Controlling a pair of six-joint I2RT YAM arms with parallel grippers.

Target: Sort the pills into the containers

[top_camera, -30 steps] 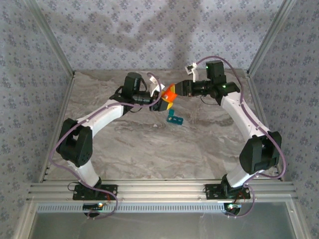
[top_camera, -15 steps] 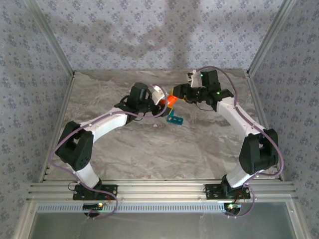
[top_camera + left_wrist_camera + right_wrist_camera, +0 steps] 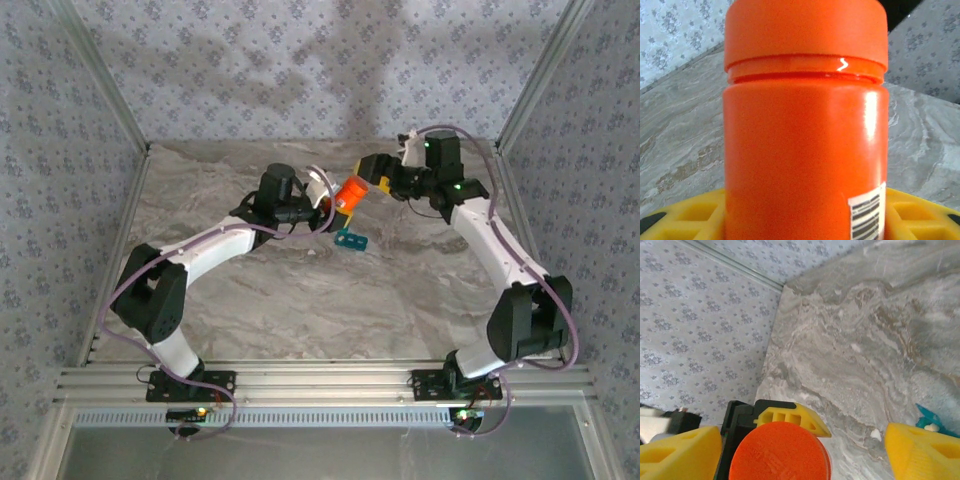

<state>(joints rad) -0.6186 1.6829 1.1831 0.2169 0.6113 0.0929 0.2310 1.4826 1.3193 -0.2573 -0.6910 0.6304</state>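
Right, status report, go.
Left pincer shut on orange bottle, cap on. Right pincer open by the cap. Teal organiser on table, apart. No obstruction seen.

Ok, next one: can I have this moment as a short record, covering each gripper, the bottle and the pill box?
left gripper: shut on the orange bottle, holding it up above the table
bottle: tilted, cap on, barcode label on its side
right gripper: open, fingers on either side of the cap, not touching it
pill box: teal, lying on the table near the bottle, untouched
task state: bottle not yet opened
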